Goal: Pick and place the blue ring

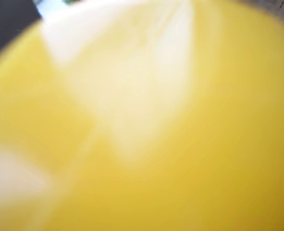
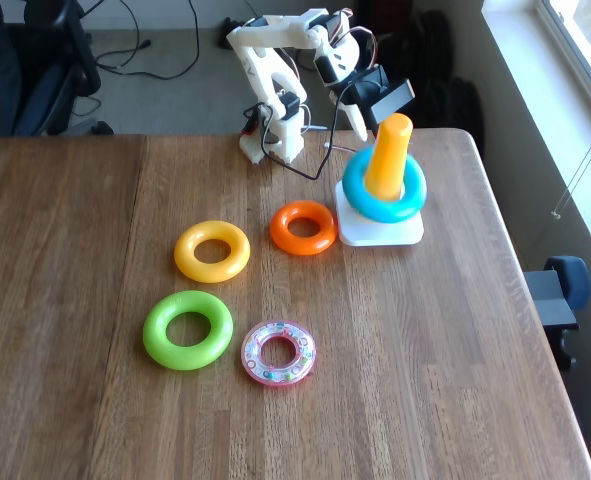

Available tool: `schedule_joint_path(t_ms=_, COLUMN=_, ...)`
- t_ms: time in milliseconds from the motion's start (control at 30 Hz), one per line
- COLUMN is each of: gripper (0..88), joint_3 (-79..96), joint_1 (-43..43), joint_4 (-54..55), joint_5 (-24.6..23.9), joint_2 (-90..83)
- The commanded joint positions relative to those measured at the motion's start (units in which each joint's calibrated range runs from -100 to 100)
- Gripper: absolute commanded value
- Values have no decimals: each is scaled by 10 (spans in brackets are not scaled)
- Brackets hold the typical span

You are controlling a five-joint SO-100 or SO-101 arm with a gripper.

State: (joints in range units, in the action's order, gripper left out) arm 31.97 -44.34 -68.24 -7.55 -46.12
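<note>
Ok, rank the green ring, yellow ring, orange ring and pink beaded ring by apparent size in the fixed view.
1. green ring, largest, though it lies nearer the camera than the yellow one
2. yellow ring, close to the green; unsure between them
3. pink beaded ring
4. orange ring; it sits farther off, so it may match the pink

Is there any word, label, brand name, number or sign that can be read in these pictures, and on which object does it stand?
None: no readable text in either view.
The wrist view is a yellow blur.
In the fixed view, the blue ring, the peg, the other rings and the arm carry no visible print.
</note>
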Motion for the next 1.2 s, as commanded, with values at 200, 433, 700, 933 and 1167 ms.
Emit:
schedule_joint_path(t_ms=200, gripper=241, joint_3=-34, joint_1=1, joint_4=28, joint_5=0, joint_2=-13)
schedule_joint_path(t_ms=433, gripper=241, joint_3=-34, joint_1=2, joint_4=28, joint_5=4, joint_2=-13)
schedule_joint_path(t_ms=700, gripper=237, joint_3=-35, joint_1=87, joint_4=28, joint_5=4, joint_2=-14)
schedule_joint_path(t_ms=933, gripper=121, joint_3=-36, joint_1=164, joint_4=28, joint_5=6, joint_2=-14)
schedule_joint_path(t_ms=1167, gripper=35, joint_3=-35, joint_1=218, joint_4=26, joint_5=15, joint_2=-14)
